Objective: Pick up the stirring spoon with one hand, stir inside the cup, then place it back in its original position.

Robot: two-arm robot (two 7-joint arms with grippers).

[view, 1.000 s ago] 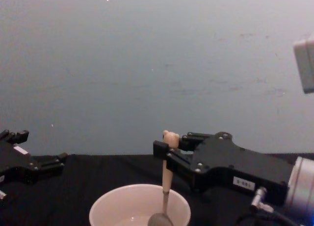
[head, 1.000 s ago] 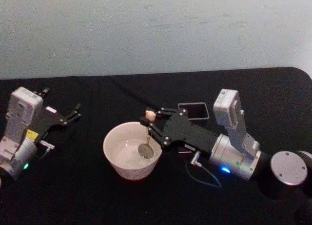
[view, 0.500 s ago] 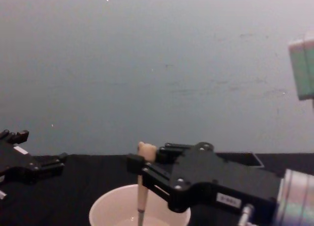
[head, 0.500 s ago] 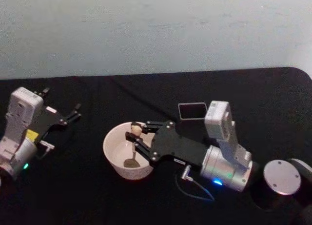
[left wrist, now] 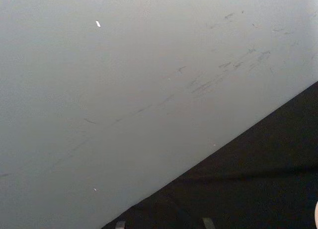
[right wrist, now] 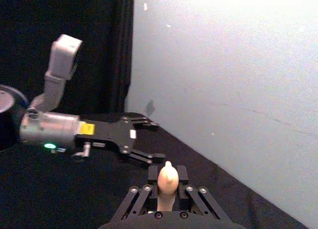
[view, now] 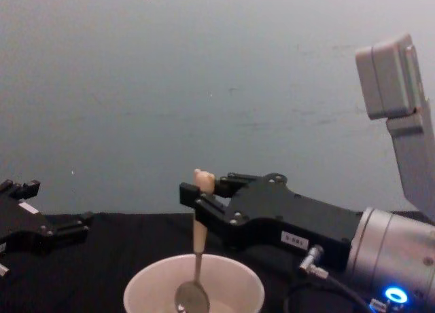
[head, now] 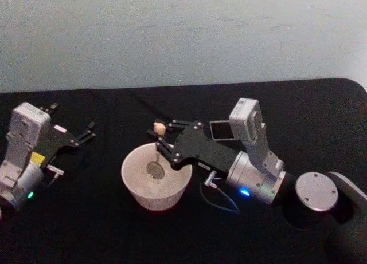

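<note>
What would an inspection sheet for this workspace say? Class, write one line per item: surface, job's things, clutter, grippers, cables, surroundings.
Surface: table covered in black cloth.
Job's things: spoon stands nearly upright, its metal end down inside the cup.
Clutter: dark square holder at the back, behind the right arm.
Grippers: right gripper is shut on the spoon's handle above the cup; left gripper is open, parked at the table's left.
Cables: dark cable hangs in a loop from the right wrist.
Surroundings: plain pale wall behind the table.
</note>
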